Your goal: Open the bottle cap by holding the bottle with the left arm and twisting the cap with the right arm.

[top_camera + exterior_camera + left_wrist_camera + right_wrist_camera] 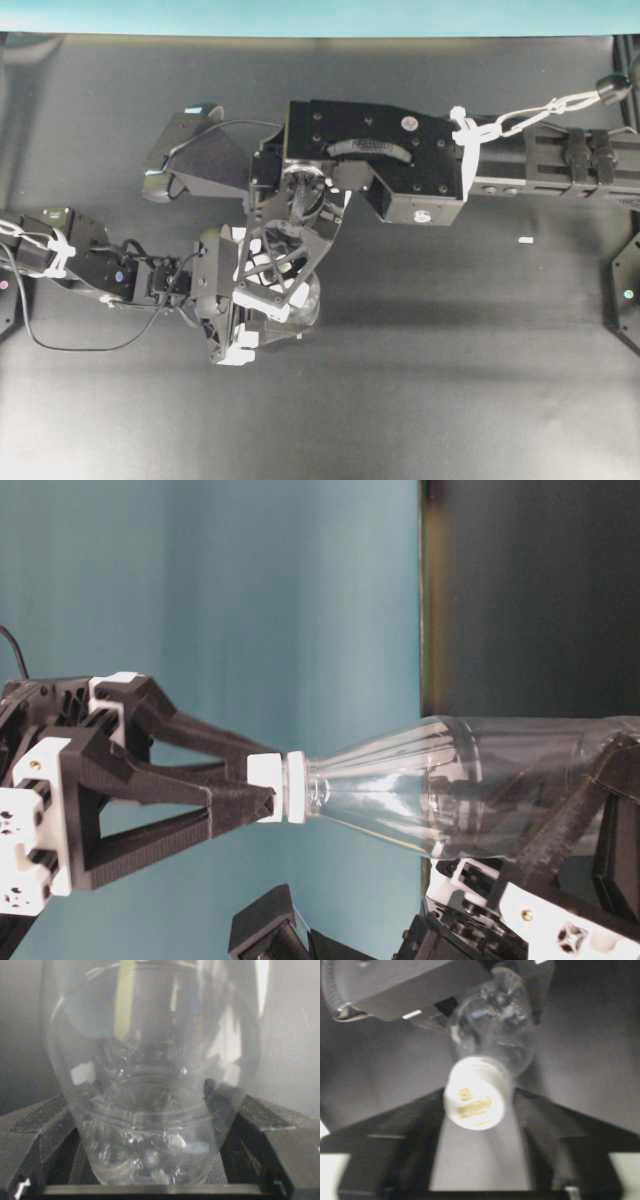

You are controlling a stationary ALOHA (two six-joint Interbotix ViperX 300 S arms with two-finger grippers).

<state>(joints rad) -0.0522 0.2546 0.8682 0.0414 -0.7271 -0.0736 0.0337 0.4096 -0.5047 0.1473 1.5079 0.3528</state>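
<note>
On the dark table (450, 350) stands the clear, empty bottle (430, 785), its body clamped by the left gripper (150, 1180). Above the bottle, the right gripper (262, 790) points down from its level arm, fingers closed around the white cap (475, 1092)

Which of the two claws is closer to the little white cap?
Right. The right gripper has its fingertips at the cap. The left gripper sits lower, around the bottle body.
</note>
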